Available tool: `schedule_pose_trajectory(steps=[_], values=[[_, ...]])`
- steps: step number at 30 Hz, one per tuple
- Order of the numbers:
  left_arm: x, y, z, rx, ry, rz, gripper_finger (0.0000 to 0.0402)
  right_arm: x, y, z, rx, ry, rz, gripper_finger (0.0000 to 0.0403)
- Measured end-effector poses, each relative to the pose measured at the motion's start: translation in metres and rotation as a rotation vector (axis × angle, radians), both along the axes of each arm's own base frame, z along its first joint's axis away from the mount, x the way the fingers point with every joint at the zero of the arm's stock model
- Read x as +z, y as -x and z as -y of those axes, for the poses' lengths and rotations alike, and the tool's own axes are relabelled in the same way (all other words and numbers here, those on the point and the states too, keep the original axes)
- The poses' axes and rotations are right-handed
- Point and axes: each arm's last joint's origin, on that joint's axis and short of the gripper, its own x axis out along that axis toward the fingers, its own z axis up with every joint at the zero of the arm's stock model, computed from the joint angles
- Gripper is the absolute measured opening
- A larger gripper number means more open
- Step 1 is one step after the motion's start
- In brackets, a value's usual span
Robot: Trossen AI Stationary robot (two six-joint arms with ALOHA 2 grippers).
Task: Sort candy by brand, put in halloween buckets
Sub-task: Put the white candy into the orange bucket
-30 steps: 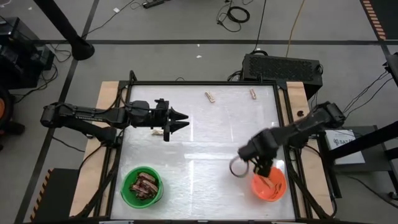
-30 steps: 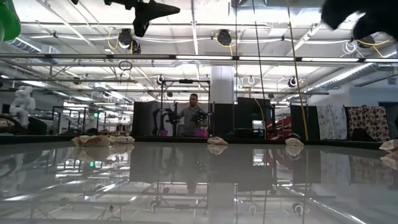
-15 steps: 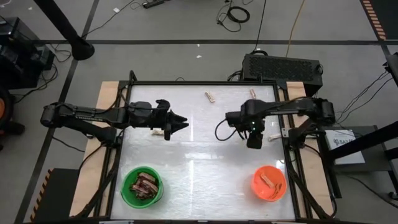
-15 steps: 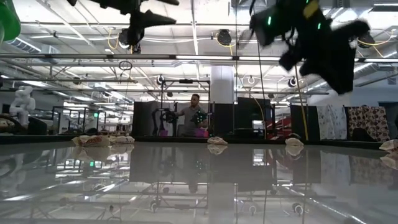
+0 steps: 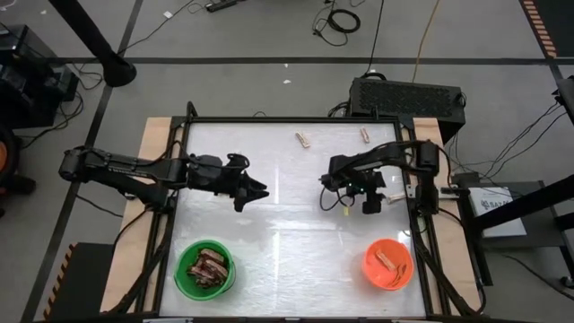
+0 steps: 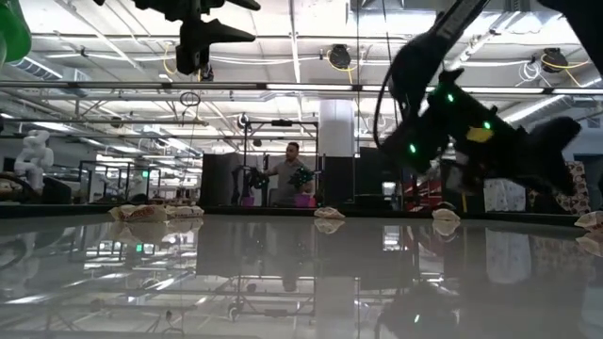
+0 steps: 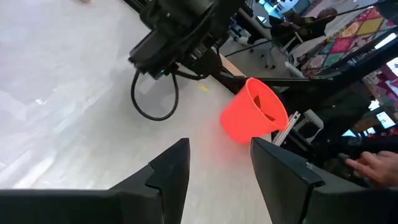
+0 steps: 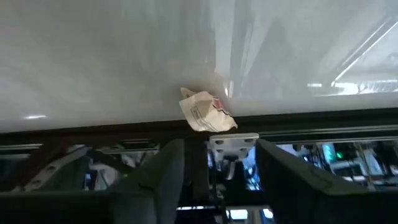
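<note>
Above the worktop [image 5: 287, 224] both claws hang empty with fingers apart: left claw [image 5: 260, 189] mid-left, right claw [image 5: 371, 205] mid-right. Two pale candies [image 5: 303, 139] lie near the far edge. Green bucket [image 5: 204, 270] and orange bucket [image 5: 387, 265] stand at the near corners, candy inside.

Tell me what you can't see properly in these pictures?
- Green bucket: low view cuts off all but a corner.
- Candy in the orange bucket: too small to count from above.
- Wrapper words on the pale candy: blurred, right wrist view.
- Candy beneath the left claw: hidden from above.
</note>
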Motion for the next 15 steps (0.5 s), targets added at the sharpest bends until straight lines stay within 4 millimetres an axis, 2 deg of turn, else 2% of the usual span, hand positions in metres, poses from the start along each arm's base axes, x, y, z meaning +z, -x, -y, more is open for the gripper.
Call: schedule_pose_trajectory(steps=[8,11,15], values=[[0.001,0.000,0.000,0.008,-0.001,0.006,0.0177,-0.031,0.021,0.000,0.008,-0.024,-0.010,0.0277],[0.001,0.000,-0.001,0.032,-0.011,0.007,0.0177,-0.037,0.028,-0.002,0.004,-0.025,-0.019,0.0290],[0.001,0.000,-0.002,0.065,-0.024,0.008,0.0177,-0.040,0.031,-0.003,0.002,-0.030,-0.022,0.0289]])
